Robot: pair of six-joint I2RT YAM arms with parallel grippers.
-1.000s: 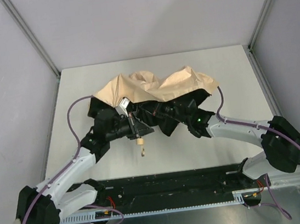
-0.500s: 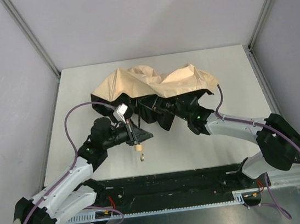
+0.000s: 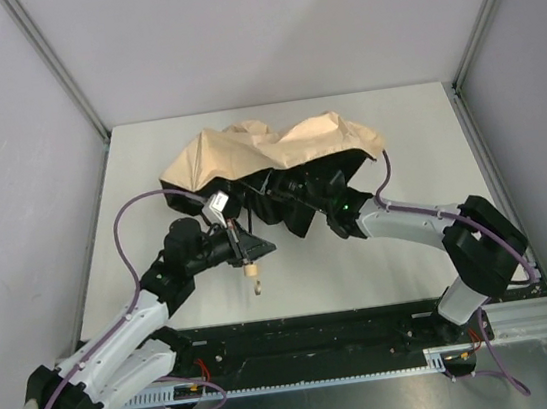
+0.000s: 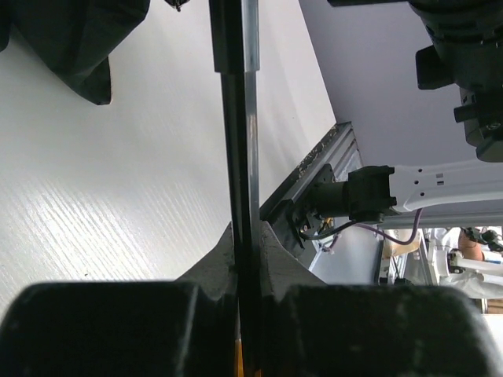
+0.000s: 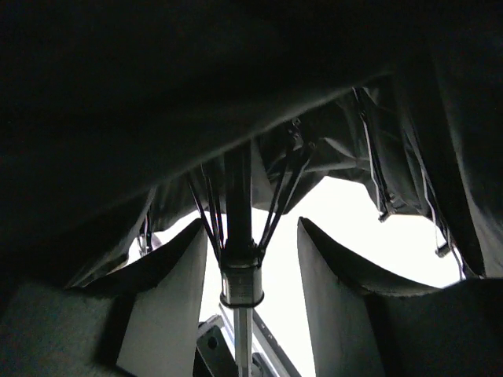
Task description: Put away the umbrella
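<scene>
The right tool (image 5: 253, 302) has slid deeper under the umbrella (image 3: 266, 150) and opened. Its fingers (image 5: 169, 306) stand astride the runner (image 5: 240, 276), probably to draw it down. The left tool (image 4: 242, 275) clamps the shaft (image 4: 238, 141) for steadiness, and the umbrella lies toward 12 o'clock on the tabletop (image 3: 427, 144).

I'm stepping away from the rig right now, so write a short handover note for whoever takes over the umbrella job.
Left end effector: shut on the black shaft, just above the handle.
Right end effector: open, fingers either side of the runner under the canopy, not gripping.
Umbrella: canopy crumpled and half collapsed over the middle of the table.
Done: canopy partly slack.
Left: probably collapse it fully, shorten the shaft, then stow it.
</scene>
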